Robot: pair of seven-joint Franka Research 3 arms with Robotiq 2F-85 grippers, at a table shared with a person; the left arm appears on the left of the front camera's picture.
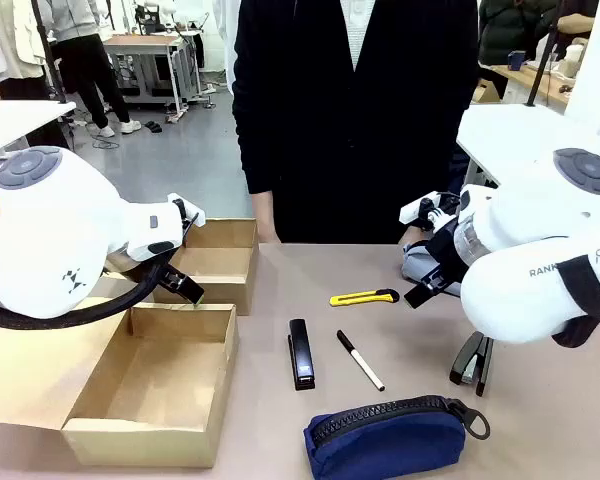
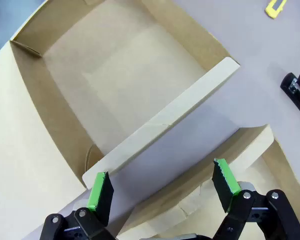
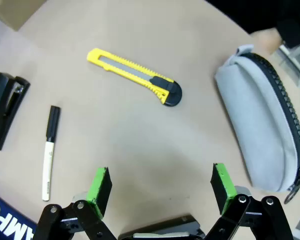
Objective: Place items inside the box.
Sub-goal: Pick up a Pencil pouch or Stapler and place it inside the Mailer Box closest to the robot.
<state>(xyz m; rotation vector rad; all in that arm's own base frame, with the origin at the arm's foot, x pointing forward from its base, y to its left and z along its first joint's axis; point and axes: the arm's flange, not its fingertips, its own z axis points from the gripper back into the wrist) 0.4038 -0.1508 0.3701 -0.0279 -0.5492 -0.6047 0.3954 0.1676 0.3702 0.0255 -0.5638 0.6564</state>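
Note:
An open cardboard box sits at the front left, and its inside is bare. My left gripper hangs open over its far wall, fingers spread to either side of that edge. On the table lie a yellow utility knife, a slim black stapler, a white marker with a black cap and a navy zippered pouch. My right gripper is open above bare table, short of the knife, with the marker and stapler off to one side.
A second cardboard box stands behind the first. A grey pouch lies beside my right gripper, and another black stapler sits under the right arm. A person in dark clothes stands at the far edge, one hand near the grey pouch.

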